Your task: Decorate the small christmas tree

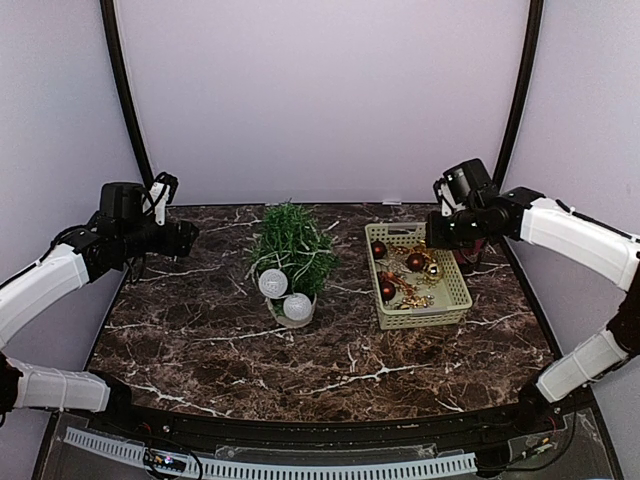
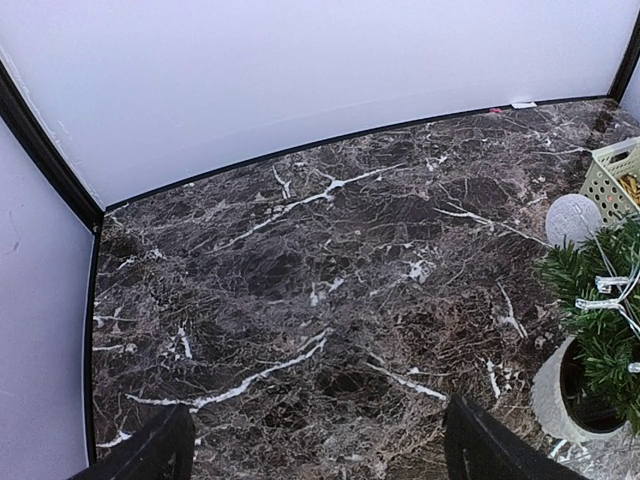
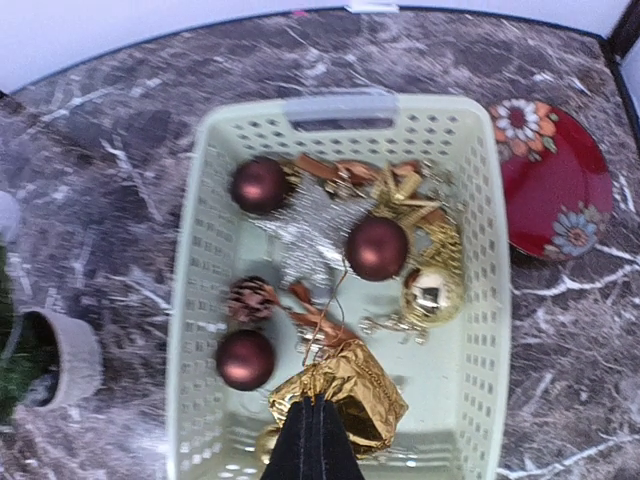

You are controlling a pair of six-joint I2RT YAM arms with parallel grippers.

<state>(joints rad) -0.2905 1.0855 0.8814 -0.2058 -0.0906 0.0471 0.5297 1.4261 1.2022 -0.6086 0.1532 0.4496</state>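
Dark marble tabletop [image 1: 200, 330], white-veined, with pale lilac walls behind. The small christmas tree [image 1: 292, 250] stands upright in its white pot [image 2: 552, 395] near table centre. Two white balls [image 1: 273, 283] show low on its 6 o'clock side. A pale green basket [image 1: 425, 318] of ornaments sits at the tree's 3 o'clock, apart from it.

The right gripper [image 3: 315, 415] is above the basket, fingers pinched together on a gold foil parcel [image 3: 365, 395]. The left gripper [image 2: 320, 455] hovers near the table's 9 o'clock edge, fingers spread wide, empty.

Step in hand, by my reading: picking an ornament. The next move calls for lifting clear of the red baubles [image 3: 376, 247], carrying toward 9 o'clock and seating the parcel on a bare branch.

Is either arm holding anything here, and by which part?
The right fingers pinch the gold foil ornament above the basket; the left fingers are open and empty.
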